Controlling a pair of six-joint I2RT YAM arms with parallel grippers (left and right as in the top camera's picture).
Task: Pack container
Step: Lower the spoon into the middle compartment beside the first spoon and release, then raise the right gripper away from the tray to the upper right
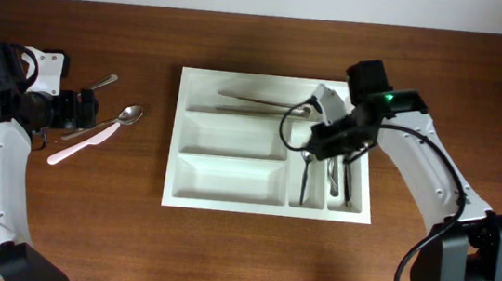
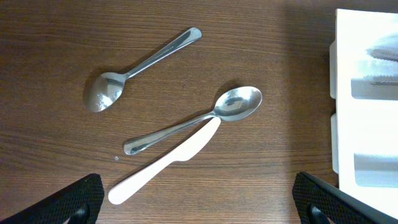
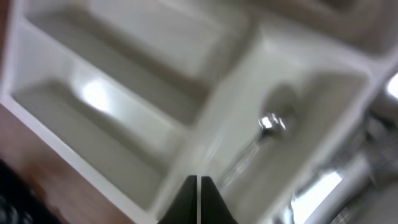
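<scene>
The white cutlery tray (image 1: 228, 180) lies mid-table. Its top long compartment holds long metal cutlery (image 1: 255, 101), and its two narrow right compartments hold several metal pieces (image 1: 336, 178). My right gripper (image 1: 326, 141) hovers over those narrow compartments. In the blurred right wrist view its fingers (image 3: 198, 199) are shut with nothing between them, above a spoon (image 3: 270, 123) in the tray. My left gripper (image 1: 91, 108) is wide open (image 2: 199, 208) over the table left of the tray. Two metal spoons (image 2: 134, 68) (image 2: 199, 118) and a white plastic knife (image 2: 165, 163) lie ahead of it.
The tray's left rim (image 2: 367, 99) shows at the right edge of the left wrist view. The tray's middle and lower long compartments (image 1: 233, 137) hold nothing. The wooden table's far edge meets a pale wall at the top of the overhead view.
</scene>
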